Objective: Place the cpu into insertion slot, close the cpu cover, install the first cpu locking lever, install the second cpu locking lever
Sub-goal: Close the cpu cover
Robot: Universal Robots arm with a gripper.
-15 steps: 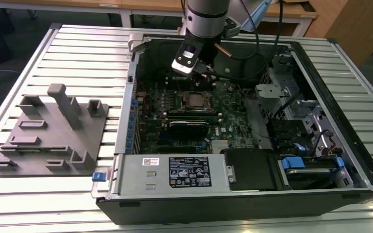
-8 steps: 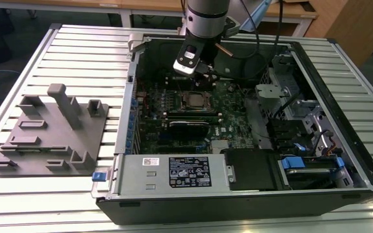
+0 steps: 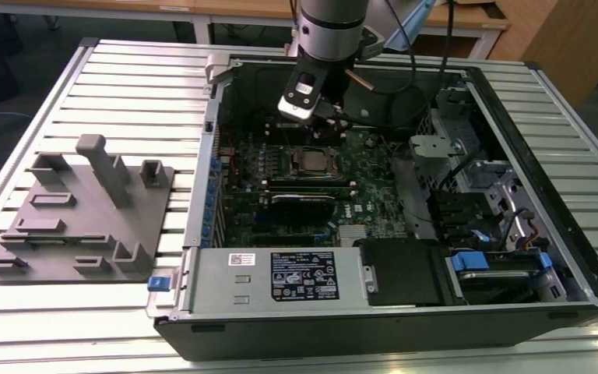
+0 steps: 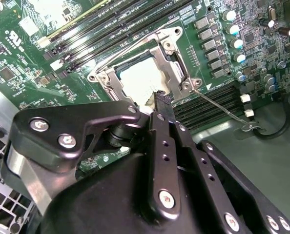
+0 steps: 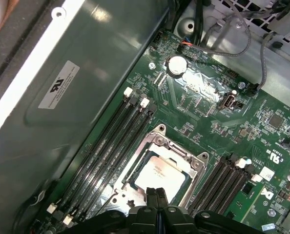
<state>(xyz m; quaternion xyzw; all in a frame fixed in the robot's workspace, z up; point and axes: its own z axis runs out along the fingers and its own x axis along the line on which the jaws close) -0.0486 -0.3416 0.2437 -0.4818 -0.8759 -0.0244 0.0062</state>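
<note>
The cpu (image 4: 140, 78) lies flat in the insertion slot (image 3: 314, 161) on the green motherboard, its pale metal top visible in both wrist views (image 5: 160, 173). The silvery cpu cover (image 4: 178, 54) lies down over it, framing the chip (image 5: 193, 165). A thin wire locking lever (image 4: 218, 106) sticks out from one socket corner, away from the frame. My gripper (image 3: 327, 118) hangs just above the socket's edge, fingers (image 5: 157, 197) pressed together and holding nothing. The fingertip (image 4: 162, 97) sits at the rim of the cover.
Black memory slots (image 5: 111, 141) run along both sides of the socket. The case's power supply (image 3: 278, 276) is in front, with a drive cage with blue tabs (image 3: 476, 261) and cables (image 3: 455, 156) at the exterior view's right. A grey fixture block (image 3: 81, 210) stands outside the case.
</note>
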